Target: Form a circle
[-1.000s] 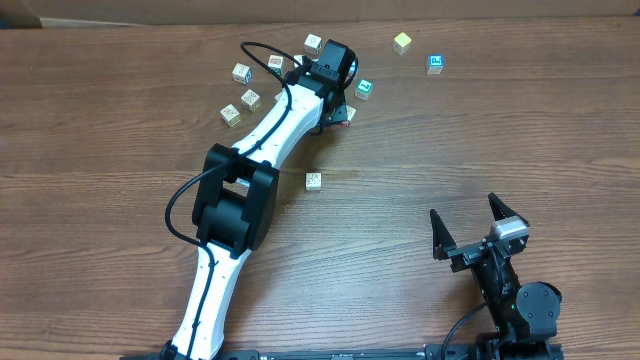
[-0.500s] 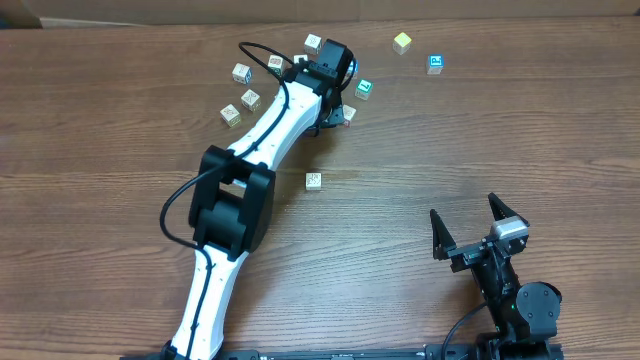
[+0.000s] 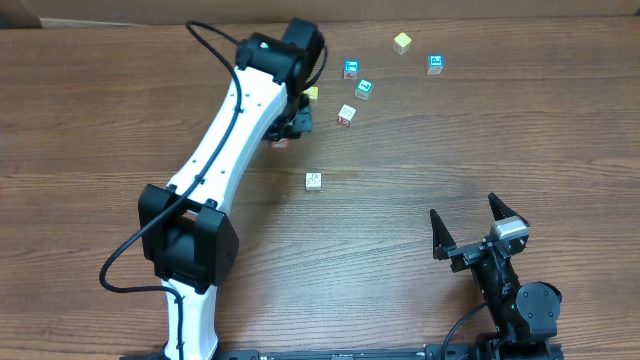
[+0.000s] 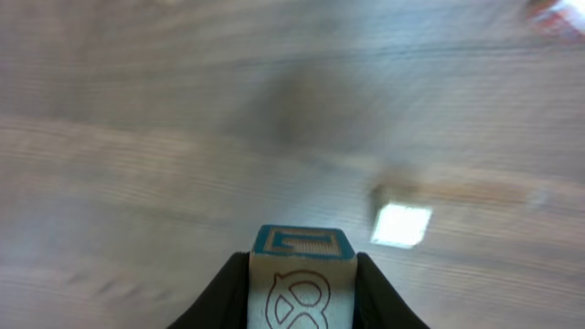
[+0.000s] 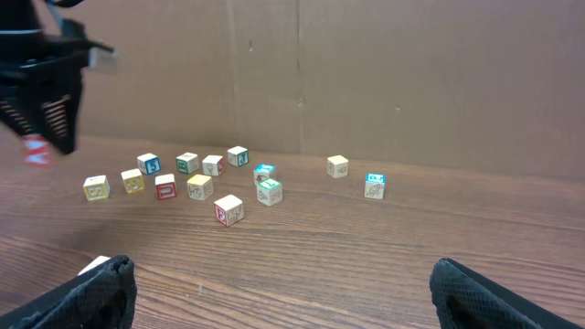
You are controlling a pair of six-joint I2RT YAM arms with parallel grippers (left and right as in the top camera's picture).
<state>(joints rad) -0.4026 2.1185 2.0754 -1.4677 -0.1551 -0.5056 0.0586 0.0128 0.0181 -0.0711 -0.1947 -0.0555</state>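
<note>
Well, the brown wood-grain surface [image 3: 90, 130] runs back to a plain cardboard-coloured wall [image 5: 411, 73]. The circle [image 5: 199, 186] sits toward that far edge, a clump of little picture cubes partly hidden from overhead by the left arm [image 3: 235, 130]. The left end effector [image 4: 302, 302] is clamped on a blue-topped cube [image 4: 302, 251], held up off the wood beside the clump. The right end effector [image 3: 467, 228] hangs near the front edge, spread wide and holding nothing. One white cube [image 3: 313, 180] lies alone mid-surface.

Your left arm reaches toward the desk's far edge, its gripper [image 3: 292, 120] clamped on a cube [image 4: 302, 274]. Your right gripper [image 3: 463, 208] sits by the near right corner, jaws wide apart.
</note>
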